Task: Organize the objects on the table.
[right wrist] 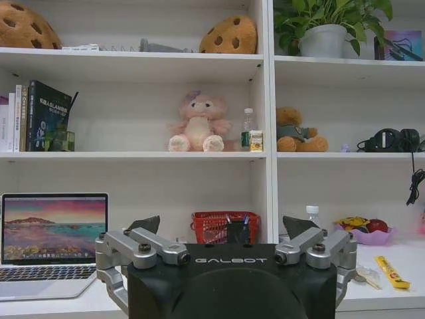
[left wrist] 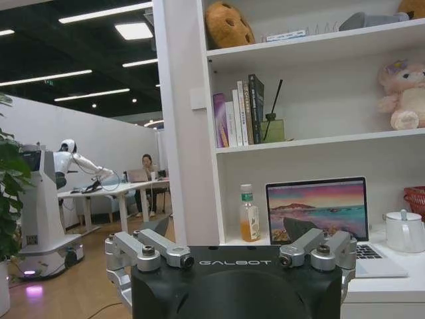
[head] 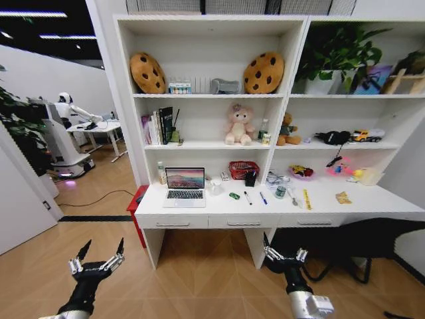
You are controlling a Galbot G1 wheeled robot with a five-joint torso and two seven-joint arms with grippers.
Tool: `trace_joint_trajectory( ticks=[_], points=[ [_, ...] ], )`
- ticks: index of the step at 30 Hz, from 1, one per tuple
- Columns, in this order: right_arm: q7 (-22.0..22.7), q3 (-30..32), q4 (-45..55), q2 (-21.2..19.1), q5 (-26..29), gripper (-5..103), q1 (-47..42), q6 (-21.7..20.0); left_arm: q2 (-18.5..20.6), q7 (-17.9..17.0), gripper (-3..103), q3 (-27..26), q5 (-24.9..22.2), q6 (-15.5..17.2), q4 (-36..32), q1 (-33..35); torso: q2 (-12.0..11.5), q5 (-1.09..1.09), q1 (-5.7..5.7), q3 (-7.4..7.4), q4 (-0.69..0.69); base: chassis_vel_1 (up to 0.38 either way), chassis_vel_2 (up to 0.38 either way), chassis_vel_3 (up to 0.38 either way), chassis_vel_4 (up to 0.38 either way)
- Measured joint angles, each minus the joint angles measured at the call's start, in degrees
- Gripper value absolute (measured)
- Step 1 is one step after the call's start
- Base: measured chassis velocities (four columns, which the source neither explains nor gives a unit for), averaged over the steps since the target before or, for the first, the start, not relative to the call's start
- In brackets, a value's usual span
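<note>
Pending sort: silver laptop [head: 184, 187], green oval item [head: 234, 196], black pen [head: 247, 197] and blue pen [head: 263, 198] lie along the white surface [head: 372, 199]; left pincer [head: 97, 258] and right pincer [head: 285, 253] wide, empty, well short of it.

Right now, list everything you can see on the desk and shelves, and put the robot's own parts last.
desk: one, white, under the shelves
laptop: one, silver, open, desk's left part
green oval: one, desk, right of laptop
pens: two, black and blue, side by side right of the oval
basket: one, red, back of desk
mug: one, white, beside laptop
cookie cushions: two, brown, top shelf
plush toys: two, pink and brown, middle shelf
books: several, middle shelf left
plant: one, green, top right shelf
left end effector: open, low, short of the desk
right end effector: open, low, short of the desk
</note>
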Motion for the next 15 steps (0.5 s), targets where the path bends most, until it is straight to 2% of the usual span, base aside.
trace_joint_trajectory(
  ticks=[15],
  points=[
    [-1.11,0.02,0.12,0.76,0.17,100,-0.4,0.29,-0.44,0.09,98,-0.19,0.57,-0.79,0.23,0.33,0.0,0.0,0.0,0.0,0.0,0.0,0.0,0.0,0.0]
  ],
)
